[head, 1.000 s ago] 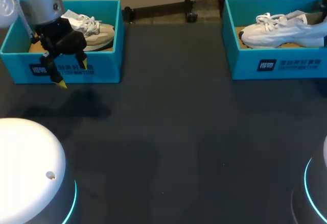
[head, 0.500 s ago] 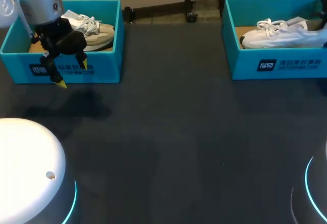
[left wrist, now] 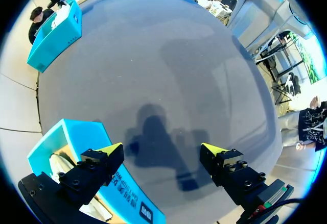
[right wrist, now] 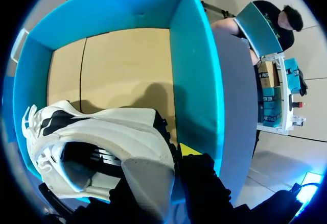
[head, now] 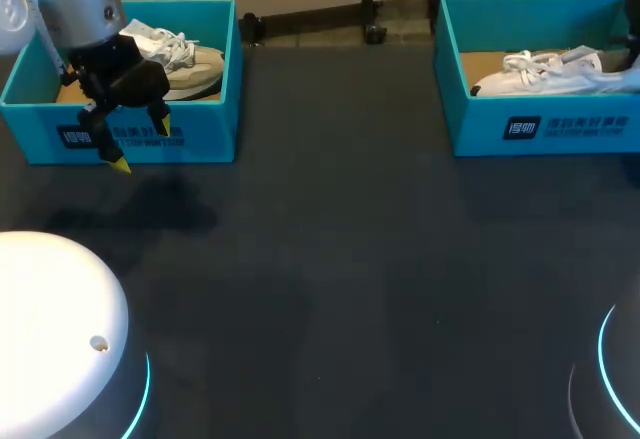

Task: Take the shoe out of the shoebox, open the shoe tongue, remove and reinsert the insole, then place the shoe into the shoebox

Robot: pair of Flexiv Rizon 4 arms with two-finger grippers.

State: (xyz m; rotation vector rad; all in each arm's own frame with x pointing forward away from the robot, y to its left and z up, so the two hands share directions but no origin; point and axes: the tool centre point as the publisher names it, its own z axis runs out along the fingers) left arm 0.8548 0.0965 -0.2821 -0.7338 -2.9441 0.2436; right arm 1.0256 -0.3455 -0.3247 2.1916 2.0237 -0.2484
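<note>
Dark table point(head: 330, 259). Right hand point(right wrist: 158, 173) pinches 1 white shoe point(right wrist: 102, 132) by heel inside right box point(head: 540, 129), likely for setting down. Left hand point(head: 140, 144) spread, empty, before left box point(head: 205, 129).

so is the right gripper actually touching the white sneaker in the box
Touching. In the right wrist view the white sneaker has its heel wedged between the fingers of the right gripper, with one yellow fingertip pressed against the heel collar.

White laced shoe point(head: 555, 71) low inside the open teal shoebox point(head: 480, 131).
</note>
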